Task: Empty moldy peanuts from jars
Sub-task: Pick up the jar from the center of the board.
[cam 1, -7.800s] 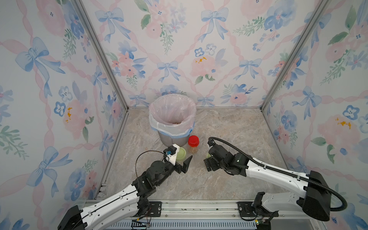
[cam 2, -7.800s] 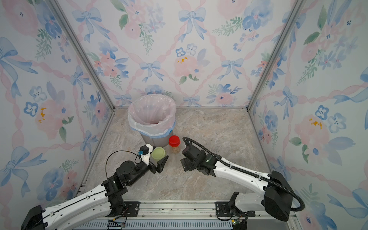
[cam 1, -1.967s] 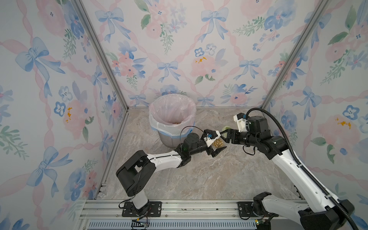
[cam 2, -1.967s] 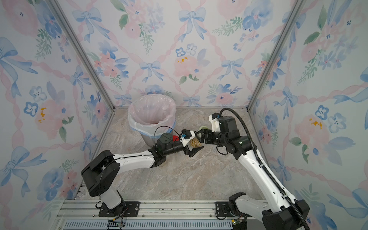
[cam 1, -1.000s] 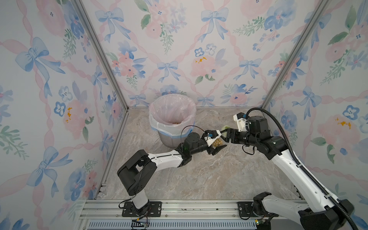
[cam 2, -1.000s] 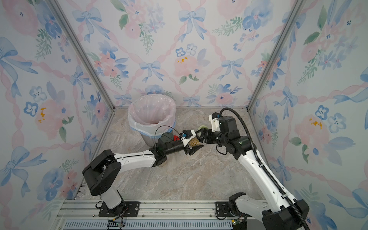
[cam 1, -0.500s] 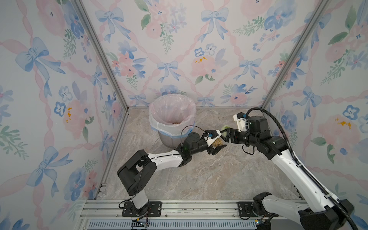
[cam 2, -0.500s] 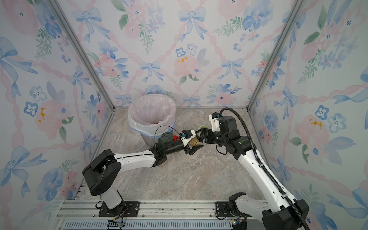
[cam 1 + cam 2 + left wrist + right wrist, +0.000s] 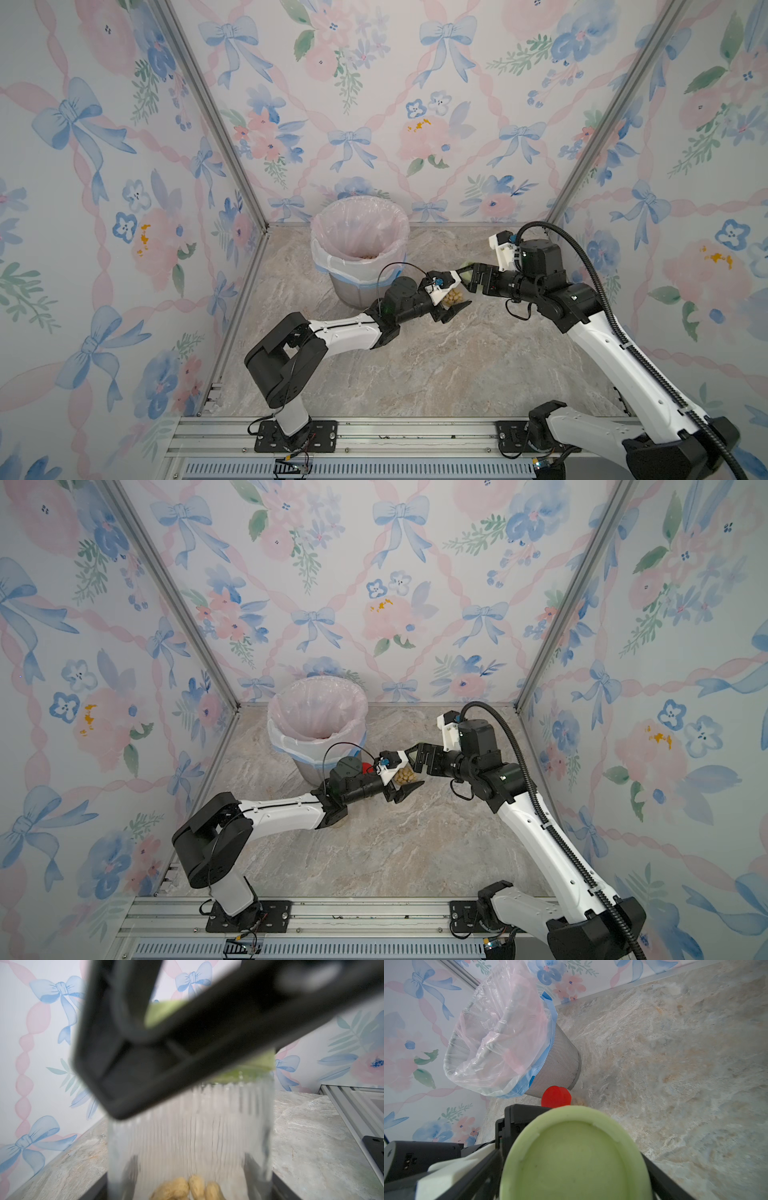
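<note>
Mid-task: held jar (image 9: 191, 1126) not opened yet.
Left tool (image 9: 409, 771) clamps jar w/ peanuts (image 9: 187, 1188); right tool (image 9: 467, 277) flanks green lid (image 9: 571, 1157), grip unclear. Some already in bin (image 9: 357, 208); red-lid jar (image 9: 556, 1097) capped.

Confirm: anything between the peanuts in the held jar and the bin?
Yes. The pale green lid is still on the jar that the left gripper holds; the right gripper straddles it. Nothing visible blocks the way to the bin; the red-lidded jar stands at its base.
</note>
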Tool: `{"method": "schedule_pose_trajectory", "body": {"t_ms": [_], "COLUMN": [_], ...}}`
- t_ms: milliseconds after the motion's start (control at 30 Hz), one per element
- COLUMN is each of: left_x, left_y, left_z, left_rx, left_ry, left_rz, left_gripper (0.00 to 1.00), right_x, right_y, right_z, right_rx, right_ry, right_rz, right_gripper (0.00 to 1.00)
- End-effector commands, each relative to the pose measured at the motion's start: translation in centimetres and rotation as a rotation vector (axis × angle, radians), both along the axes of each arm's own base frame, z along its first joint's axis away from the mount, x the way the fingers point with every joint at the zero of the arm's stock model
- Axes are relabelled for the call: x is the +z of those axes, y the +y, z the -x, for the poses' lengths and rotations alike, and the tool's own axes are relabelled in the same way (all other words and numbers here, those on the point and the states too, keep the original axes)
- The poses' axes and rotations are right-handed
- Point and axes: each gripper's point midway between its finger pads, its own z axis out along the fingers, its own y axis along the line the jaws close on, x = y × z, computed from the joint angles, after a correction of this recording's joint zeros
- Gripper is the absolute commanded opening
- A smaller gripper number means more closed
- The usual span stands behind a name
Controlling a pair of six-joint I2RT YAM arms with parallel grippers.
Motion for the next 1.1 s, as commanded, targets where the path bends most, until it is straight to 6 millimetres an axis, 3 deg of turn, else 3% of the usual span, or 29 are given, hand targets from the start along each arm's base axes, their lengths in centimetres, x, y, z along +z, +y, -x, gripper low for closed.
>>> {"method": "schedule_pose_trajectory", "body": {"t_ms": [0, 233, 567, 733, 933, 1067], "left_x": [1.4, 1.9, 2.9, 3.6, 4.2, 4.5], "left_y": [0.7, 1.2, 2.4, 2.6, 3.5, 4.2], "left_z": [0.5, 0.9, 1.3, 1.5, 1.4, 1.2], "left_rx": [0.012, 0.025, 0.067, 0.076, 0.121, 0.16], "left_ry": [-0.043, -0.063, -0.106, -0.121, -0.158, -0.18], "left_rz": [0.015, 0.017, 0.015, 0.023, 0.015, 0.013], "left_gripper": [0.41, 0.41, 0.39, 0.38, 0.37, 0.36], "right_x": [3.1, 3.2, 5.0, 5.1, 5.0, 5.1], "right_y": [0.1, 0.0, -0.7, -2.0, -4.2, -3.1], "right_z": [-1.1, -2.0, -2.9, -3.0, -0.8, 0.9], "right_rx": [-0.007, -0.028, -0.052, -0.089, -0.075, 0.027], "right_ry": [-0.096, -0.101, -0.144, -0.107, 0.092, 0.237], "right_rz": [-0.025, -0.015, 0.01, 0.026, 0.003, -0.15], "right_gripper": [0.97, 0.97, 0.97, 0.97, 0.98, 0.98]}}
